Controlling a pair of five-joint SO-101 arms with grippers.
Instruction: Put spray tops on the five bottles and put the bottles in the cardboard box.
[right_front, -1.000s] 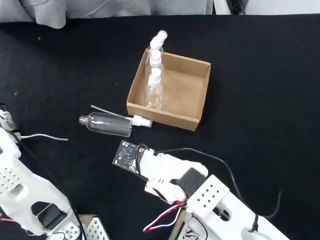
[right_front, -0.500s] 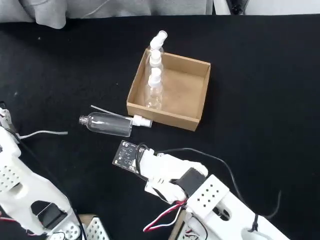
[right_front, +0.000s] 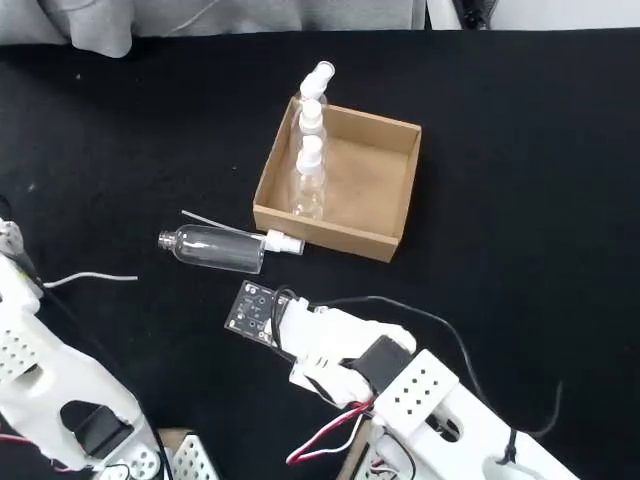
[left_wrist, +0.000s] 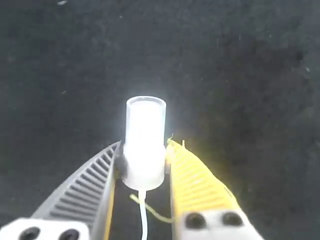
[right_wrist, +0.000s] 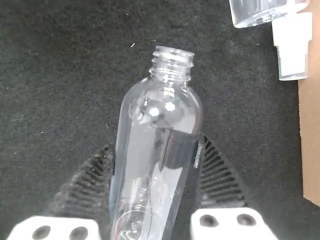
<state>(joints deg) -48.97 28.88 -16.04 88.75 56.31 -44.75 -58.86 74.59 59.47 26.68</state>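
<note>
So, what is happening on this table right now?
Two robot arms are fitting spray tops to bottles. The left gripper holds a white spray top; the right gripper holds an open bottle with no top. Three capped bottles are in the cardboard box, and another bottle lies on the table beside it.

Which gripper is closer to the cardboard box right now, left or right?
Right. The right gripper, gripping an uncapped bottle, is close to the cardboard box; the left gripper, gripping a spray top, is far off to its left.
</note>
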